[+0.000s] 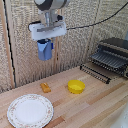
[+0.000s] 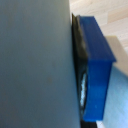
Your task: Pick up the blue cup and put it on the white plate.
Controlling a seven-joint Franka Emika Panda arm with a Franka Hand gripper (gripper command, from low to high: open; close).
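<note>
Cobalt cup (image 1: 45, 50) is hanging clamped in the hand (image 1: 46, 44), lifted; carrying to the plate (image 1: 30, 110) and releasing are remaining.

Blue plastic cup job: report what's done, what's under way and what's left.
Done: the small blue plastic cup is gripped by the white boxy gripper and lifted high off the wooden table. In hand: carrying it toward the large white patterned-rim plate, which lies lower, toward the exterior view's left. Left: hover over the plate, lower the cup, release.
</note>
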